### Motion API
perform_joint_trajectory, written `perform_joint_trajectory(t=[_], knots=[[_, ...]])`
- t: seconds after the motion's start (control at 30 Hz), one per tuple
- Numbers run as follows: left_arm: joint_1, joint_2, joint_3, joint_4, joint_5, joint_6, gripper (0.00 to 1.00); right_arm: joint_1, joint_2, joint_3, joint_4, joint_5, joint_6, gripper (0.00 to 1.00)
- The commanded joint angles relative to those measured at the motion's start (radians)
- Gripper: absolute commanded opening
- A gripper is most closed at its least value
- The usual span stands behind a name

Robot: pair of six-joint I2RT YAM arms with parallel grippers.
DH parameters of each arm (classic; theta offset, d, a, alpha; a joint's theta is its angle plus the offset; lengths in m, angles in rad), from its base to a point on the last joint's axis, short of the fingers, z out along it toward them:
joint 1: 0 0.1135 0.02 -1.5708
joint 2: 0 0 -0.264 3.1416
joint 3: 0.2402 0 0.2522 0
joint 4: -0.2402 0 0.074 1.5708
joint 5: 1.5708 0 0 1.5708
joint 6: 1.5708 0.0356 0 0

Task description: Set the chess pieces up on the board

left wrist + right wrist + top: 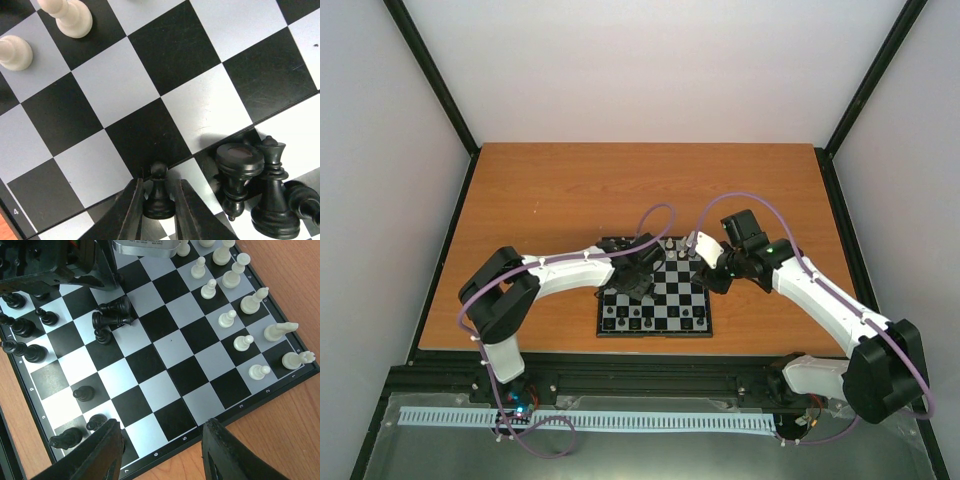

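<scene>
The board (672, 296) lies at the table's middle, between both arms. In the left wrist view my left gripper (159, 202) is shut on a black pawn (159, 192), which stands upright with a finger against each side of its base. Right beside it a tipped black piece (239, 172) lies next to a tipped black queen (272, 200). Two white pawns (15, 52) stand further off. My right gripper (162, 450) is open and empty, over the board's numbered edge (185, 437). White pieces (235, 315) line one end of the board and black pieces (25, 330) the other.
A small heap of black pieces (112, 315) lies on the board (170, 347) just below the left gripper's body (50, 270). Bare orange wood tabletop (570, 190) surrounds the board. Black frame posts and white walls close in the table.
</scene>
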Motion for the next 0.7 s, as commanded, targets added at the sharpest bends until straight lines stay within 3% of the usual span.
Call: perform_joint_trajectory(t=[0.0,0.17,0.33,0.53,0.67], knots=[[0.0,0.014,-0.042,-0.05,0.034,-0.015,0.16,-0.009,0.008,-0.002,-0.003,-0.011,-0.01,0.44],[0.0,-0.059,-0.087,0.017,0.034,0.009,0.12,-0.009,-0.004,0.004,0.007,-0.01,0.005,0.43],[-0.005,-0.292,-0.202,0.205,0.048,0.054,0.09,-0.035,-0.044,0.041,0.017,-0.059,0.057,0.43],[-0.012,-0.516,-0.365,0.434,0.156,0.111,0.1,-0.07,0.069,0.158,-0.082,-0.273,0.081,0.43],[-0.031,-0.593,-0.422,0.531,0.195,0.161,0.11,-0.071,0.2,0.239,-0.176,-0.506,0.08,0.43]])
